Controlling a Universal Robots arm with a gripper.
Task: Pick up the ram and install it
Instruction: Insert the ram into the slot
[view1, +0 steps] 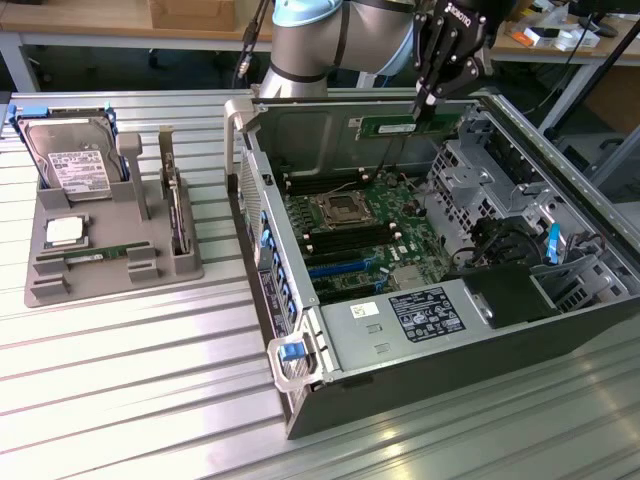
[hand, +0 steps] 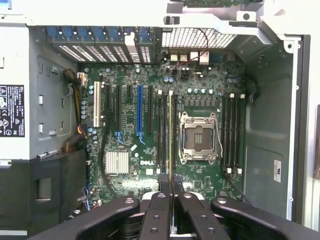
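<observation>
Ribbed aluminium table (view1: 130, 400), long slats, hard glare patches toward 7 o'clock of exterior view. At 9 o'clock on it, grey fixture tray (view1: 50, 275): silver hard drive (view1: 75, 165) propped at back, square processor chip (view1: 64, 232) flat in middle, thin green stick (view1: 97, 256) flat in front slot, upright card (view1: 176, 215) along tray's 3 o'clock edge. Centre through 3 o'clock, open computer case (view1: 400, 385) lying on its side on table. Inside, motherboard (view1: 350, 270) facing up, empty processor socket (view1: 340, 210) mid-board, dark memory slots (view1: 345, 243) either side of socket. Blue latch (view1: 290, 350) at near corner around 6 o'clock.

At 12 o'clock, grey robot arm (view1: 330, 35) with black claw (view1: 424, 102). Grips the ram (view1: 395, 127), pinched narrow on its top edge. Holds ram level and lengthwise in air, over memory slots beside socket, raised above motherboard, not seated in any slot. In wrist view, looks straight down past black fingers (hand: 156, 217) onto board. Ram edge-on there, thin line running out from between them, lined up along slots beside socket. Silver heatsink (hand: 116, 162) and white card slot (hand: 96, 105) further off.

Room behind table: workbench (view1: 80, 18) with wooden top at 11 o'clock, cardboard box (view1: 190, 12) on it, black cables (view1: 250, 40) hanging beside arm. Second bench with small clutter (view1: 545, 35) at 1 o'clock, dark slanted pole (view1: 595, 65) at 2 o'clock.
</observation>
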